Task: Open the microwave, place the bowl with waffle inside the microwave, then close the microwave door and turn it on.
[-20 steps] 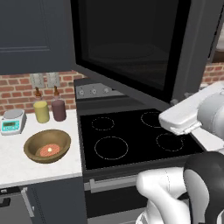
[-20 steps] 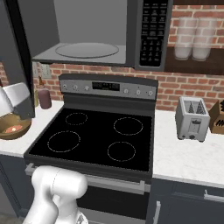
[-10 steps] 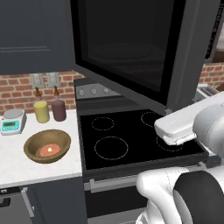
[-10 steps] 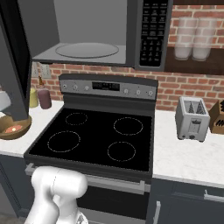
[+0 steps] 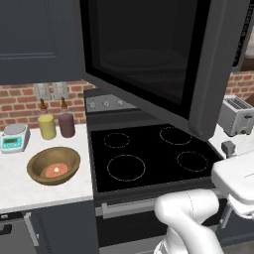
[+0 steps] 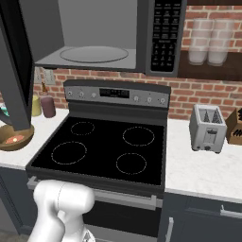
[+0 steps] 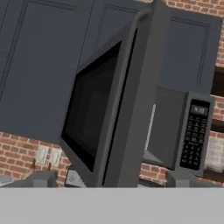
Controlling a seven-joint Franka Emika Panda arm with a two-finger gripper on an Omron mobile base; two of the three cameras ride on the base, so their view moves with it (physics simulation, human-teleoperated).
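1. The microwave [image 6: 123, 38] is a wide dark box mounted above the stove [image 6: 101, 146], with a button panel strip [image 6: 164, 35] down its right side and a round glass turntable [image 6: 94, 54] on its grey floor.
2. The microwave door [image 5: 158, 59] stands swung wide open toward the room, a dark-grey frame around a big dark glass window; from the hand view it sits edge-on, well apart from the fingertips [image 7: 41, 179].
3. The gripper [image 7: 111, 180] is released: its two dark tips stand wide apart at the bottom of the hand view with nothing between them.
4. The bowl [image 5: 53, 165] is round, brown, wooden and shallow, resting on the white counter [image 5: 30, 186] just left of the stove.
5. One waffle [image 5: 56, 171] lies inside the bowl, a reddish-orange disc with a pale yellow centre.
6. Writing: the microwave's panel shows a small lit display and rows of keys, too small to read; the stove's display is also unreadable.
7. Counts: four burner rings on the stove, two canisters behind the bowl, one yellow [image 5: 47, 126] and one maroon [image 5: 66, 124], one kitchen scale [image 5: 13, 137], one silver toaster [image 6: 207, 127].
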